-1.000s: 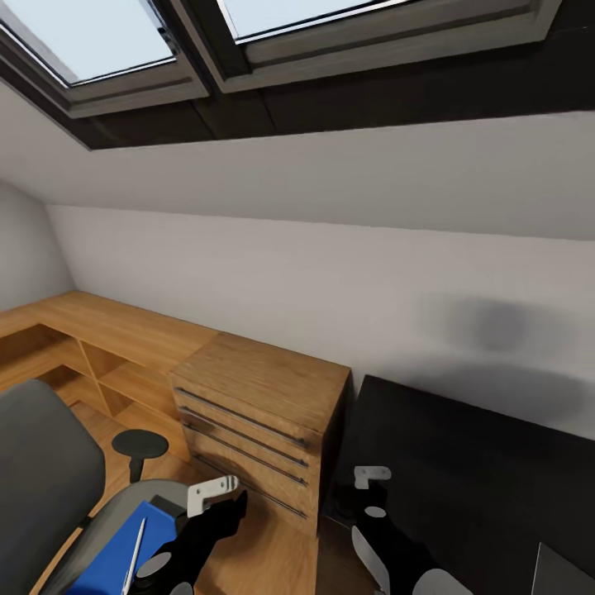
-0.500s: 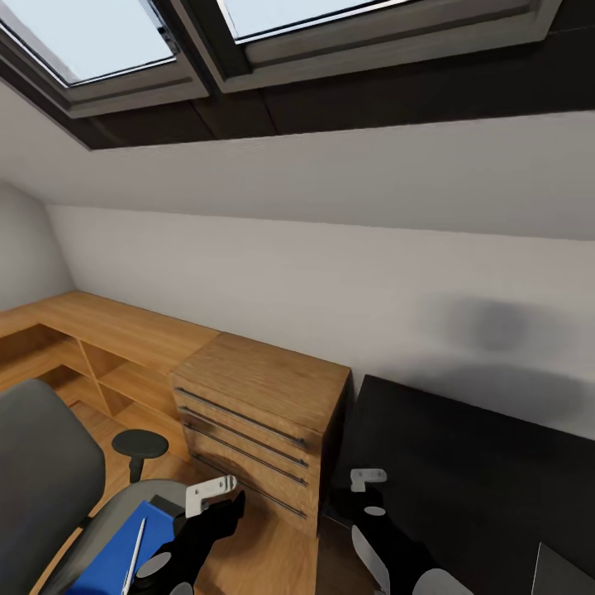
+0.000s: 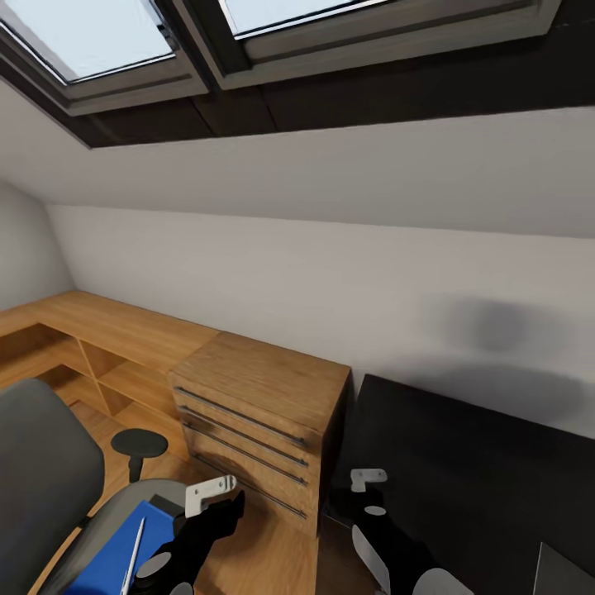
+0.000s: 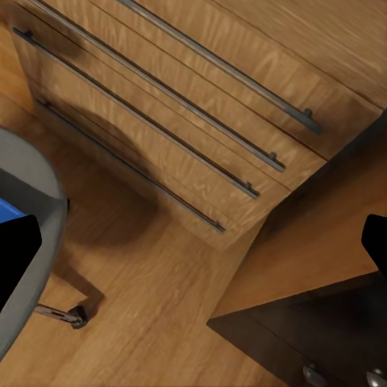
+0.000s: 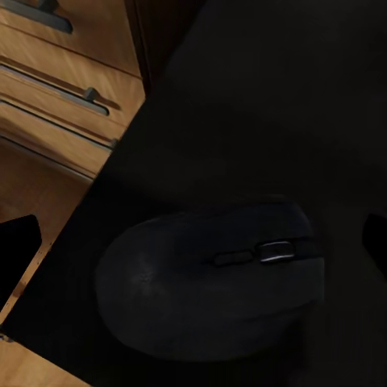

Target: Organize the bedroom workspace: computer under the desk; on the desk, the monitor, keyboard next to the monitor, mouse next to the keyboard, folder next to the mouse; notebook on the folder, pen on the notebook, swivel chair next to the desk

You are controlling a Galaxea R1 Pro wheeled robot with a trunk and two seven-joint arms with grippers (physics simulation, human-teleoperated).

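Looking from the left, we see the swivel chair [image 3: 41, 471] at the lower corner, with the blue folder [image 3: 124, 554] lying on its seat and the pen [image 3: 132, 555] resting on the folder. Our left end effector [image 3: 216, 494] hangs just beside the seat, in front of the wooden drawer cabinet [image 3: 256, 421]; its fingers stand apart and hold nothing. Further right, our right end effector [image 3: 369, 483] hovers over the near corner of the black worktop [image 3: 479, 463], fingers also spread and empty. Its wrist camera shows the mouse [image 5: 210, 278] sitting on that worktop between the fingertips, near the edge by the cabinet.
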